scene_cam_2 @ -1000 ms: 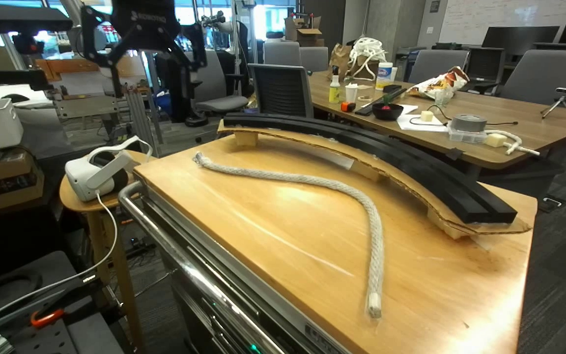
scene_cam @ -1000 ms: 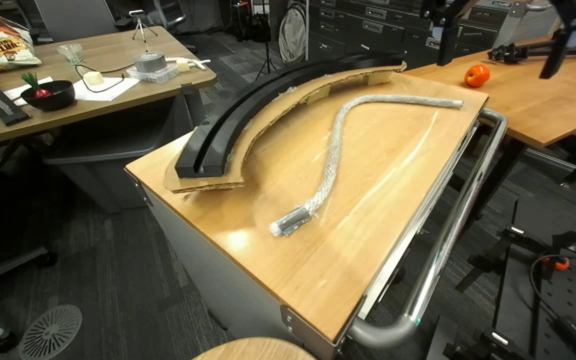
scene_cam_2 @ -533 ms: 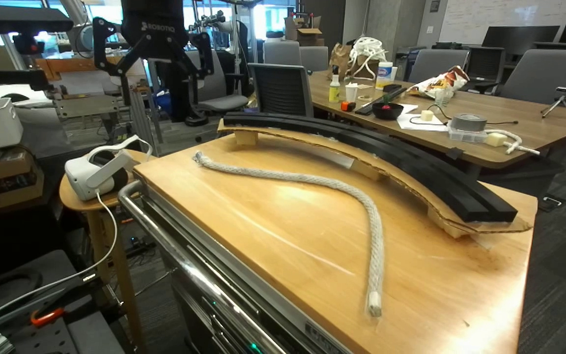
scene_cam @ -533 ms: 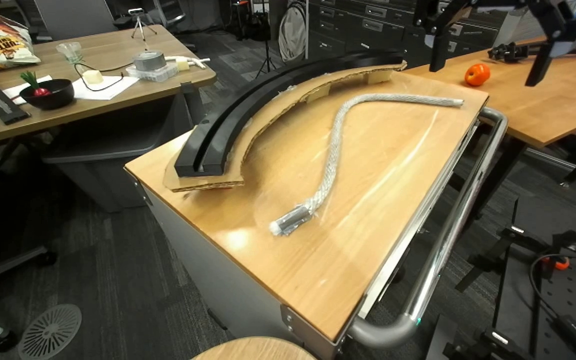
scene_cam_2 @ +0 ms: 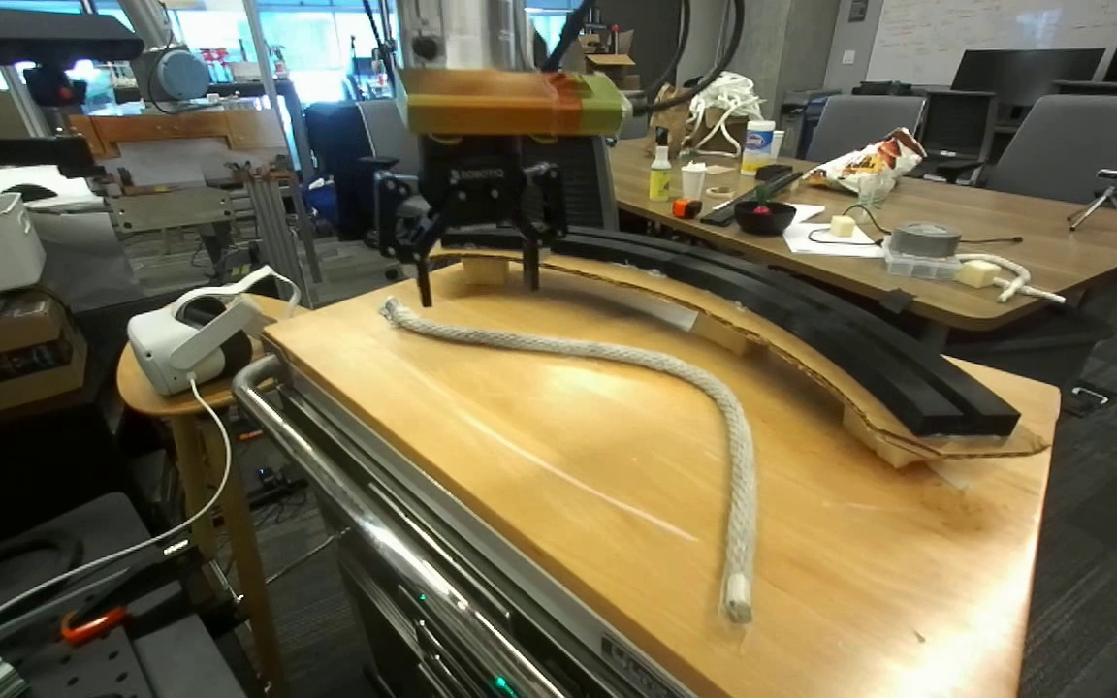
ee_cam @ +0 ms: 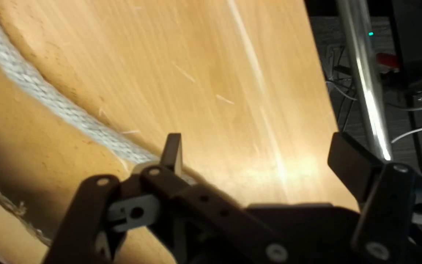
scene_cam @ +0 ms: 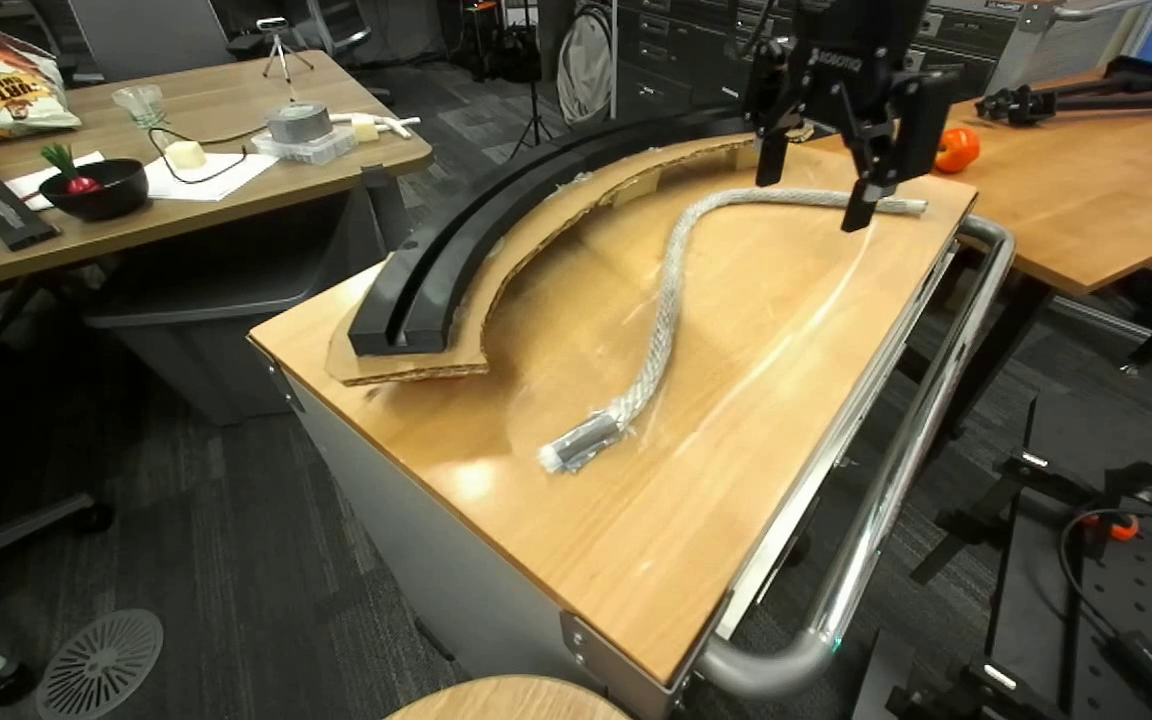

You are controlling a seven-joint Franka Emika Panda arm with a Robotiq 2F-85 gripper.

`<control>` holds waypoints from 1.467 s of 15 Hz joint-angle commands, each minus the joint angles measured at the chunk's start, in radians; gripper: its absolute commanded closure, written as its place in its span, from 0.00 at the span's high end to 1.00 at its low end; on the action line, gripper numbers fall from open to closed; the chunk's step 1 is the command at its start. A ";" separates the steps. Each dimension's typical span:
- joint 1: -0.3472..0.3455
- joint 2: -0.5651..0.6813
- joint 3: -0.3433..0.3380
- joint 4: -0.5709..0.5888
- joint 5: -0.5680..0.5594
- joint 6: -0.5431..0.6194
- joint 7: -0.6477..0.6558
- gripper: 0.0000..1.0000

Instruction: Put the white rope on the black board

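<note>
The white rope lies in a bent curve on the light-wood tabletop in both exterior views [scene_cam: 671, 285] [scene_cam_2: 739, 436]. One end is wrapped in silver tape, and the other is frayed. The black board is a curved, grooved black strip on tan cardboard along the tabletop's far side [scene_cam: 433, 312] [scene_cam_2: 811, 320]. My gripper is open and empty, pointing down above the rope near one end [scene_cam: 813, 198] [scene_cam_2: 479, 291]. In the wrist view the rope [ee_cam: 50, 95] runs under the left finger of the gripper [ee_cam: 255, 146], not between the fingers. That end of the rope is hidden there.
A chrome rail [scene_cam: 896, 520] runs along the tabletop's edge and shows in the wrist view [ee_cam: 365, 80]. A red-orange tomato [scene_cam: 956, 152] sits on a neighbouring table. A white headset [scene_cam_2: 180, 339] rests on a stool. A bowl [scene_cam_2: 764, 219] stands on another table.
My gripper has come in from beyond the tabletop and lowered to above the rope near one end. It has stayed open. The rope and the black board have not moved.
</note>
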 commanded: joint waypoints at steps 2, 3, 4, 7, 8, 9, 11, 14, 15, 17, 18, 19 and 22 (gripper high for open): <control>-0.027 0.212 0.041 0.166 0.051 0.071 0.013 1.00; -0.032 0.208 0.049 0.185 0.149 0.011 -0.051 1.00; -0.044 0.180 0.054 0.115 0.062 0.061 -0.004 1.00; -0.049 0.184 0.065 0.120 0.079 0.090 -0.097 1.00; -0.057 0.167 0.061 0.096 0.039 0.123 -0.144 1.00; -0.065 0.169 0.057 0.089 -0.006 0.142 -0.164 1.00; -0.077 0.174 0.055 0.088 -0.106 0.190 -0.180 1.00; -0.082 0.179 0.072 0.109 -0.134 0.270 -0.253 1.00; -0.087 0.204 0.065 0.112 -0.141 0.220 -0.185 1.00; -0.087 0.207 0.068 0.112 -0.141 0.223 -0.189 1.00; -0.087 0.209 0.069 0.111 -0.141 0.223 -0.189 1.00; -0.087 0.218 0.066 0.112 -0.174 0.222 -0.163 1.00; -0.088 0.259 0.068 0.150 -0.195 0.227 -0.178 1.00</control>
